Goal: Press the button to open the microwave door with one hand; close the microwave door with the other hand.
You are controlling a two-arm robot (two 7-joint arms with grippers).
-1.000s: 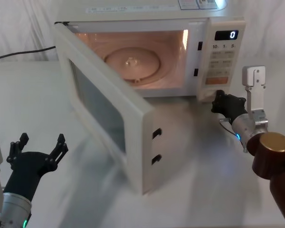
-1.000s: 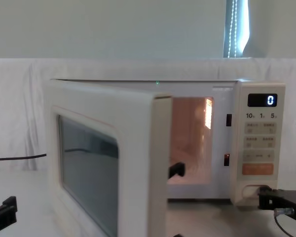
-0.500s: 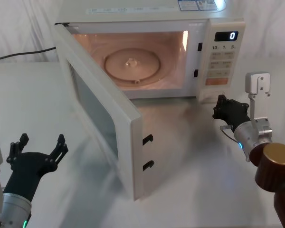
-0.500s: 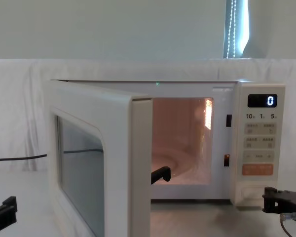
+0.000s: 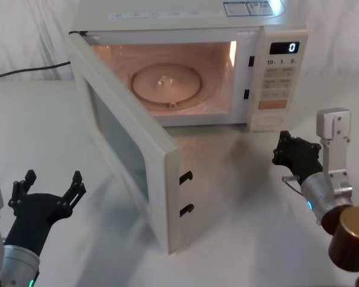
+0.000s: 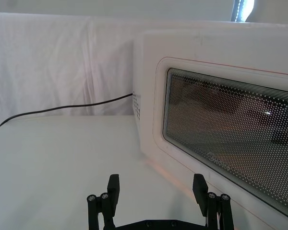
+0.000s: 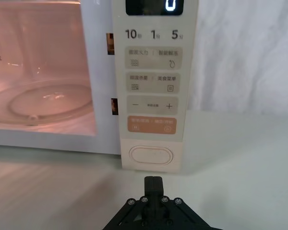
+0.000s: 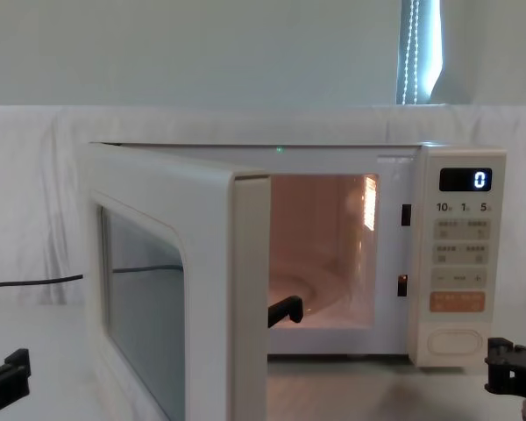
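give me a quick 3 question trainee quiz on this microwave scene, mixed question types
1. True or false: the microwave door is shut.
2. Which gripper faces the button? A) left B) right
3. Fill in: the left gripper has its fingers ____.

Key
1. False; it stands swung out, cavity lit.
2. B; the right gripper, shut, sits in front of the panel, apart from it.
3. Open; it waits low on the robot's left, clear of the door.
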